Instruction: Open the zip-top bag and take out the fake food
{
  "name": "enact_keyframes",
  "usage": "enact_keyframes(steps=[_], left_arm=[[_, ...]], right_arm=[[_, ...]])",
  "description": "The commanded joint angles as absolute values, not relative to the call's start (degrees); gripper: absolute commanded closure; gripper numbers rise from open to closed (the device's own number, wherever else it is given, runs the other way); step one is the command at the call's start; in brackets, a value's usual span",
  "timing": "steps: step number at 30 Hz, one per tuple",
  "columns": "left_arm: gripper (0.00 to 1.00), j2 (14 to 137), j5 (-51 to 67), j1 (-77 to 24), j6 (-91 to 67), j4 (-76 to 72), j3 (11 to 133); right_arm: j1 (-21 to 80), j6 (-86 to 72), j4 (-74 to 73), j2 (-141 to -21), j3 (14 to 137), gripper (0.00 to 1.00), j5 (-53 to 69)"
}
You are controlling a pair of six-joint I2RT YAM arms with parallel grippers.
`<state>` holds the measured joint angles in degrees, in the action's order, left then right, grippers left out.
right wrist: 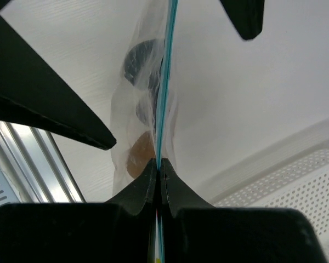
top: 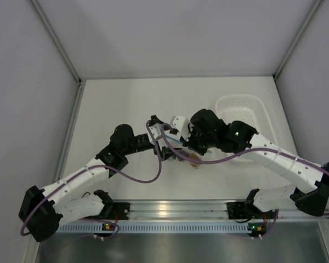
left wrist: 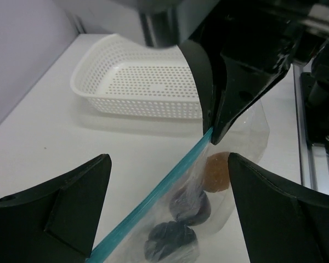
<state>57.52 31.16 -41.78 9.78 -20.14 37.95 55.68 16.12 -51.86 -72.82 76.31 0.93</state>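
**Right arm pinches the bag, left stands wide**

The right gripper (right wrist: 158, 164) is clamped on the light blue zip strip of the small clear plastic zip-top bag (left wrist: 159, 197). The left gripper (left wrist: 169, 164) is spread wide, one finger on each side of that strip, touching neither. Inside the bag sit the fake food pieces: orange (left wrist: 218, 171), maroon-brown (left wrist: 191, 204) and purple-black (left wrist: 170, 244). The white perforated plastic basket (left wrist: 148, 82) stands near, behind it.

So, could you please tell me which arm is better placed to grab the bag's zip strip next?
Left. The left hand is open, straddling the blue zip strip of the zip-top bag. The right hand is shut on that strip, so it is busy holding.
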Motion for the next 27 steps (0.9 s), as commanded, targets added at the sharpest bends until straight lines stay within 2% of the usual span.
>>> enact_keyframes(steps=[1, 3, 7, 8, 10, 11, 12, 17, 19, 20, 22, 27], left_arm=[[0.08, 60.8, 38.1, -42.0, 10.5, -19.3, 42.4], [0.12, 62.1, 40.3, -42.0, 11.7, -17.1, 43.8], [0.35, 64.6, 42.3, -42.0, 13.1, -14.9, 46.1], [0.36, 64.7, 42.2, -42.1, 12.6, -14.9, 46.2], [0.47, 65.1, 42.5, -42.1, 12.4, -14.9, 46.6], [0.58, 65.3, 42.2, -42.1, 12.3, -14.9, 46.7], [0.60, 65.5, 41.8, -42.1, 12.0, -14.9, 46.6], [0.60, 66.3, 42.6, -42.1, 12.5, -12.6, 47.4], [0.66, 66.6, 42.7, -42.1, 13.0, -11.0, 48.0], [0.72, 66.7, 42.7, -42.1, 13.4, -10.5, 48.2], [1.00, 67.3, 42.4, -42.1, 13.1, -9.9, 48.9], [1.00, 69.3, 43.7, -42.1, 12.8, -9.5, 50.7]], right_arm=[[56.9, 17.3, -49.2, -69.9, 79.1, 1.00, 3.4], [56.9, 17.3, -49.1, -69.5, 79.2, 1.00, 4.2], [57.1, 17.3, -48.9, -68.7, 79.1, 1.00, 3.9], [57.1, 17.4, -48.8, -68.6, 79.0, 1.00, 3.8], [57.1, 17.4, -48.7, -68.5, 78.9, 1.00, 3.7], [57.1, 17.4, -48.5, -68.5, 79.0, 1.00, 3.7], [57.2, 17.4, -48.4, -68.5, 79.0, 1.00, 3.5], [57.2, 17.5, -47.8, -68.6, 79.2, 1.00, 3.7], [57.3, 17.6, -47.8, -68.6, 79.1, 1.00, 3.4], [57.2, 17.5, -47.4, -68.6, 79.1, 1.00, 3.3], [57.2, 17.6, -46.9, -68.3, 78.8, 1.00, 3.5], [57.2, 17.4, -41.9, -66.3, 76.0, 0.99, 3.3]])
